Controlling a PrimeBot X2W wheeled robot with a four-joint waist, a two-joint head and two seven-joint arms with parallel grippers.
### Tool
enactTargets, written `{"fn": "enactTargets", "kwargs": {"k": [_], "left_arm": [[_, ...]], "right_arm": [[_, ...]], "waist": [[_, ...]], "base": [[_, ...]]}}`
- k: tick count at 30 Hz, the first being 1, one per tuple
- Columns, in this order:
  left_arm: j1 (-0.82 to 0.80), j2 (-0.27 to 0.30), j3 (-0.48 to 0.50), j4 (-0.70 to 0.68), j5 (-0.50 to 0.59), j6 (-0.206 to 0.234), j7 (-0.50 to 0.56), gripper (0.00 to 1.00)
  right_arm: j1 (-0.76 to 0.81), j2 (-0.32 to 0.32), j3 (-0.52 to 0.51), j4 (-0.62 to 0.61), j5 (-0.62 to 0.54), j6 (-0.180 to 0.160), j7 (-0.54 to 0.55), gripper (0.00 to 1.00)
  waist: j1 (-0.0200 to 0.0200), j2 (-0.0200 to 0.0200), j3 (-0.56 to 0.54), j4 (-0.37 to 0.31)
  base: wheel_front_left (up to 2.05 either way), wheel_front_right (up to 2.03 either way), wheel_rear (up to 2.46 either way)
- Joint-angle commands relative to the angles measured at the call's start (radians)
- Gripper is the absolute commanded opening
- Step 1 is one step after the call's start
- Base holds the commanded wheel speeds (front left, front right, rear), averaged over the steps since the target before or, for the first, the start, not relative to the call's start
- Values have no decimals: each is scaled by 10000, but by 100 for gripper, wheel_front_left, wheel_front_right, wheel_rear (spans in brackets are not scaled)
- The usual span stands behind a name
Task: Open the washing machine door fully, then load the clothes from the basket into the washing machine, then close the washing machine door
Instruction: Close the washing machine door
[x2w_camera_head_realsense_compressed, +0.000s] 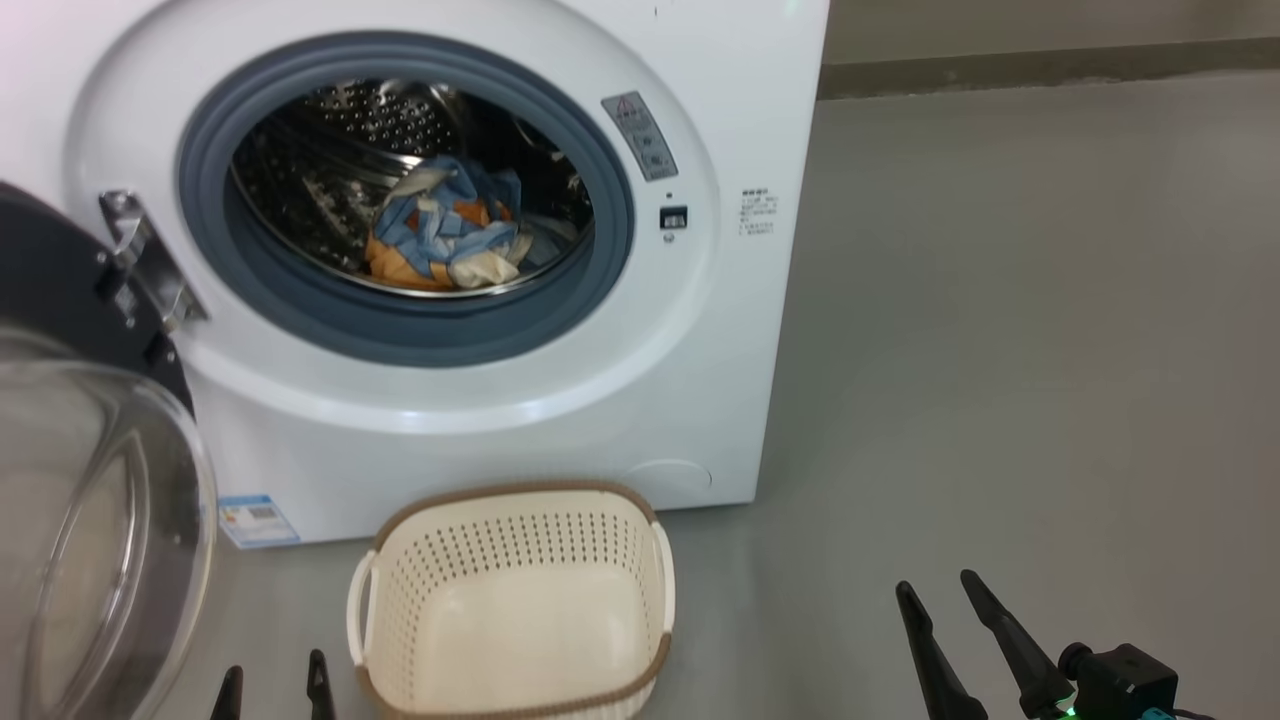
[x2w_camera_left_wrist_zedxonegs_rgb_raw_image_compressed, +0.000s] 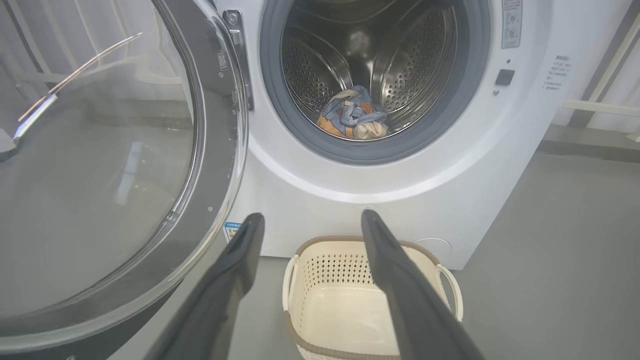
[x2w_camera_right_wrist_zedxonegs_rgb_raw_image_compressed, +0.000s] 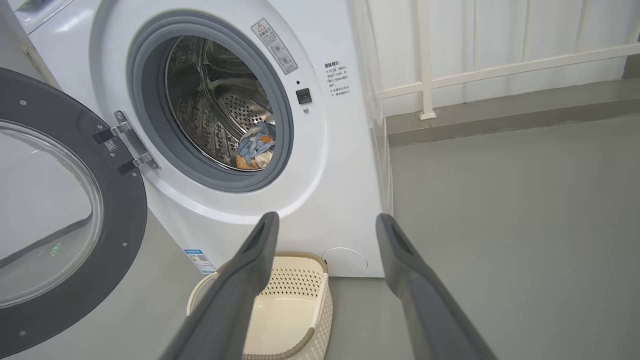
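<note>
– Fingers, nearest lens?
– Mine spread, empty: left gripper (x2w_camera_left_wrist_zedxonegs_rgb_raw_image_compressed: 311, 217), right gripper (x2w_camera_right_wrist_zedxonegs_rgb_raw_image_compressed: 326, 219), frame bottom.
– Clothes (x2w_camera_head_realsense_compressed: 445, 235)?
– Inside washing machine (x2w_camera_head_realsense_compressed: 700, 380), centre; basket (x2w_camera_head_realsense_compressed: 520, 490) bare. Door (x2w_camera_head_realsense_compressed: 90, 500) hangs lower left; I'd push its outer rim steadily until latched.

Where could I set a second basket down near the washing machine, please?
The widest free patch is the grey floor right of the washing machine and basket, back to the wall. The basket is empty. The left is crowded: the open door hangs over the floor beside the basket, and the drum holds clothes.
</note>
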Motion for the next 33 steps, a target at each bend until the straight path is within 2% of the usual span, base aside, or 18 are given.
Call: {"fn": "enactTargets", "kwargs": {"k": [1,13,27,33], "left_arm": [[-254,43,319,-197,40,57,-65,100],[-233,43,308,-250,42,73,-65,100],[-219,43,212,-350,5,155,-65,100],[-253,43,190,-376,67,170,-65,100]], "right_arm": [[-236,-59,253,-236,-37,17,-76,100],[-222,-50,300,-244,-33,17,-76,100],[-206,-70,274,-245,-24,17,-76,100],[-203,-68,221,-279,-52,17,-76,100]], "waist": [[0,-1,4,4],[0,-1,23,41],[0,-1,-21,151],[0,-1,-22,541]], "base": [[-213,213,0],[-134,134,0],[-7,7,0],[0,0,0]]}}
